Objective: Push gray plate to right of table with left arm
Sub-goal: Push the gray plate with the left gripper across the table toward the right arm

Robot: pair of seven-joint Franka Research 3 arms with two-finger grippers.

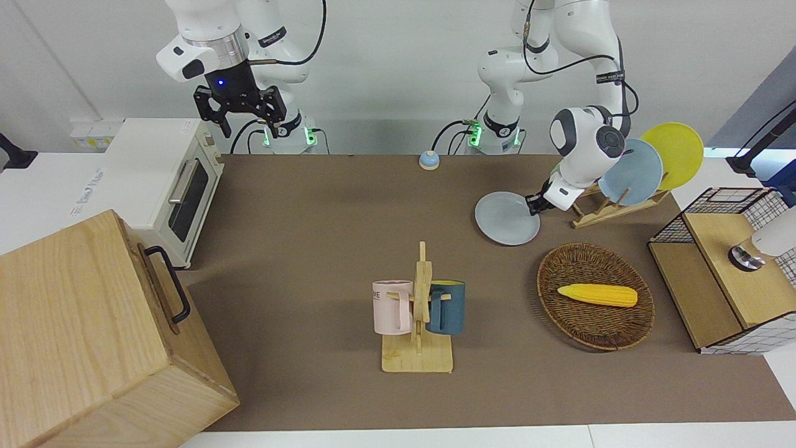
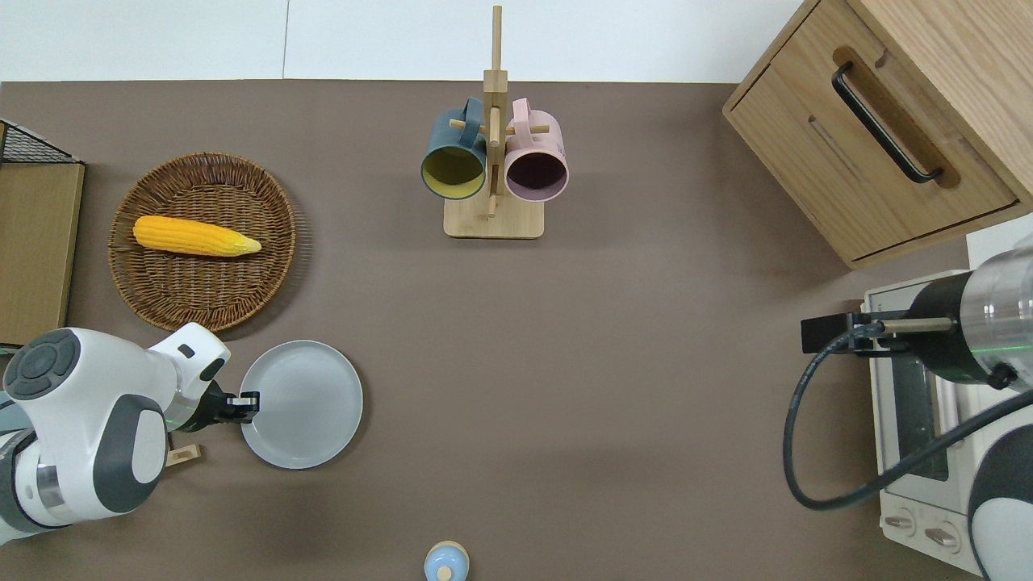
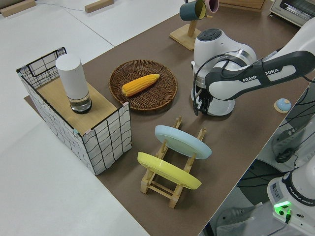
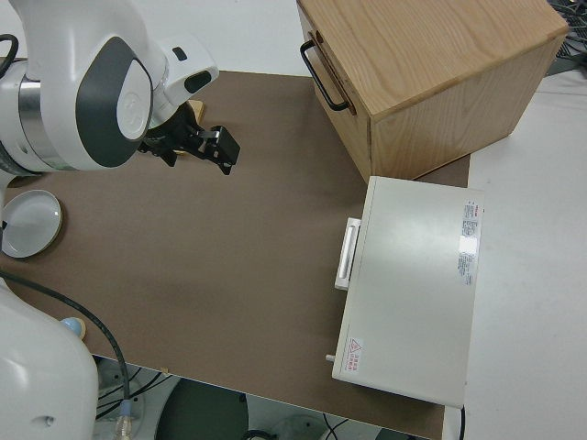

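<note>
Three plates: gray plate, blue plate, yellow plate; two mugs.

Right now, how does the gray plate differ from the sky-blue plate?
The gray plate lies flat on the table; the sky-blue plate stands on edge in the wooden rack. The gray one is paler, with the left tool at its rim. Both are round.
</note>
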